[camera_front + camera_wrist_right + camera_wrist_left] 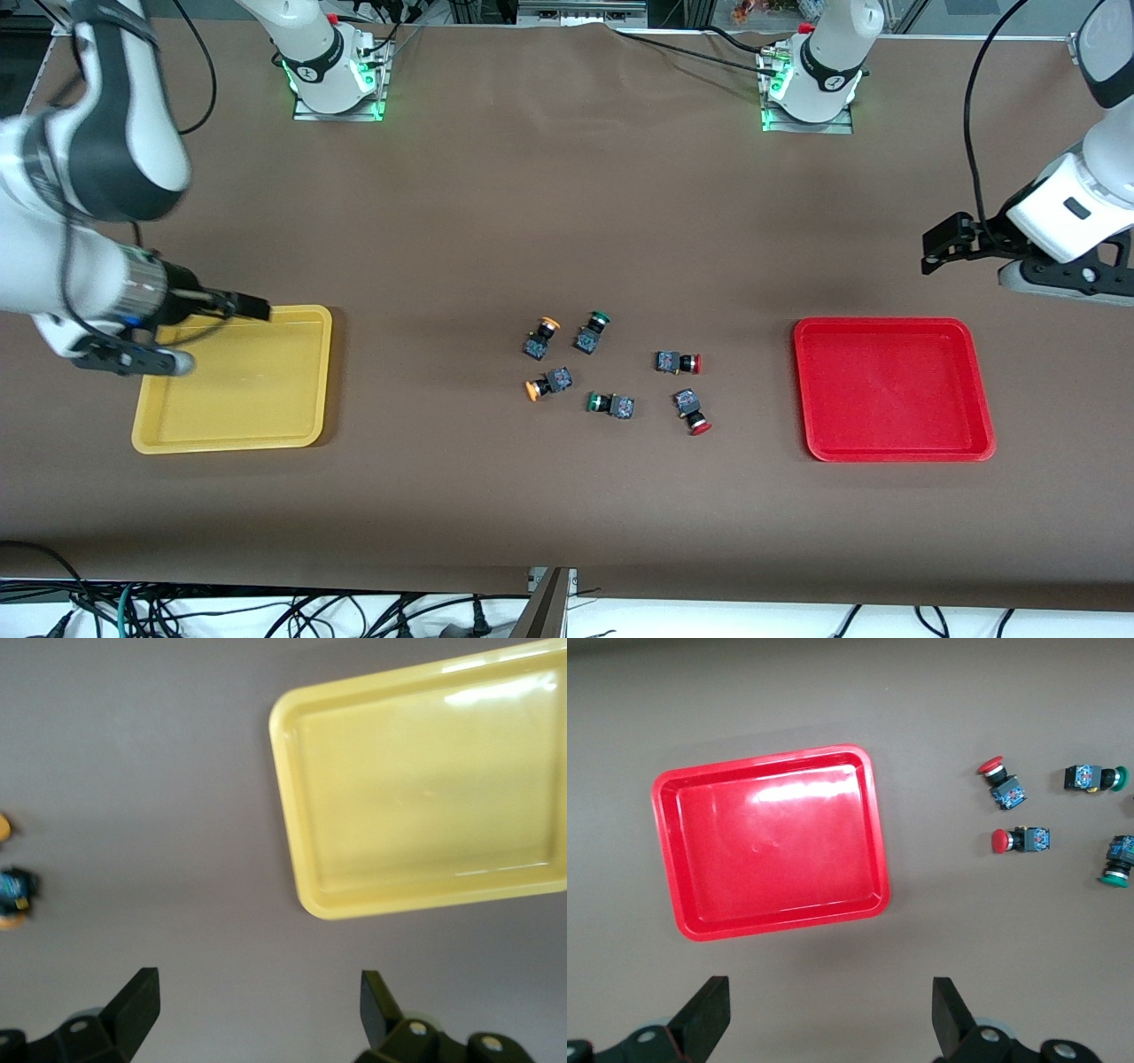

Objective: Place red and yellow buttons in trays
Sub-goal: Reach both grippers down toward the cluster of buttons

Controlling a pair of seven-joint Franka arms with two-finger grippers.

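Near the table's middle lie two red buttons and two yellow buttons, all on their sides. The red tray sits toward the left arm's end and the yellow tray toward the right arm's end; neither holds anything. My left gripper hangs open over bare table beside the red tray, with both red buttons off to one side. My right gripper hangs open over bare table beside the yellow tray. A yellow button shows at that view's edge.
Two green-capped switches lie among the buttons, within a few centimetres of them. Brown cloth covers the whole table. Cables hang below the table edge nearest the front camera.
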